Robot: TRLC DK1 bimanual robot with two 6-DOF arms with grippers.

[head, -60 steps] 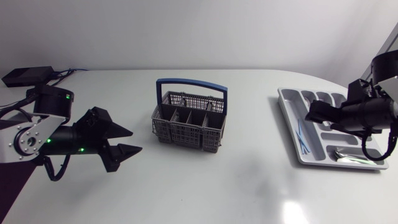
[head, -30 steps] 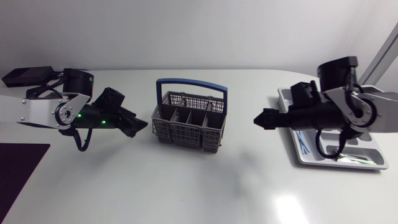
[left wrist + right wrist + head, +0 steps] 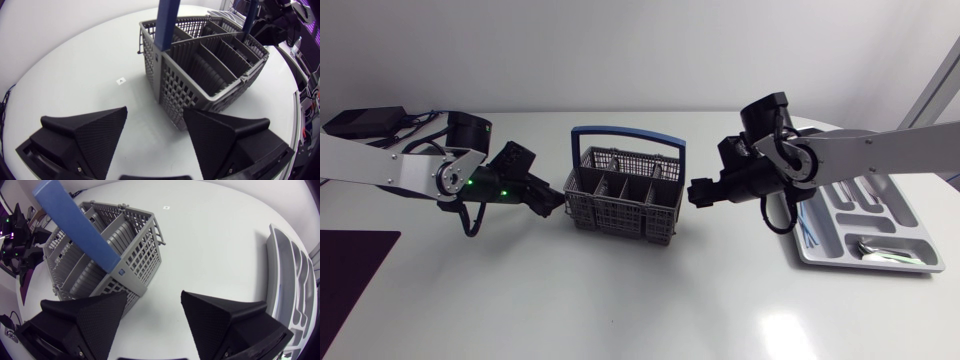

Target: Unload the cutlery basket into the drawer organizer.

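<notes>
Grey cutlery basket point(image 3: 615, 212), blue handle, partitioned, upright at mid-table point(image 3: 620, 300), between left pincer point(image 3: 555, 203) and right pincer point(image 3: 698, 192), each with fingers apart just off one end; grey drawer organizer point(image 3: 895, 215) at the table's right, holding thin blue pieces point(image 3: 807, 232) and silver utensils point(image 3: 880, 252).

White glossy tabletop point(image 3: 640, 290) with a rounded far edge, soft overhead light, bright glare point(image 3: 785, 335) near its front, small square sticker point(image 3: 120, 80) on the bare surface, flat black box point(image 3: 365, 121) with cables point(image 3: 425, 118) at the far left, dark rectangular patch point(image 3: 350, 290) at the near left
</notes>
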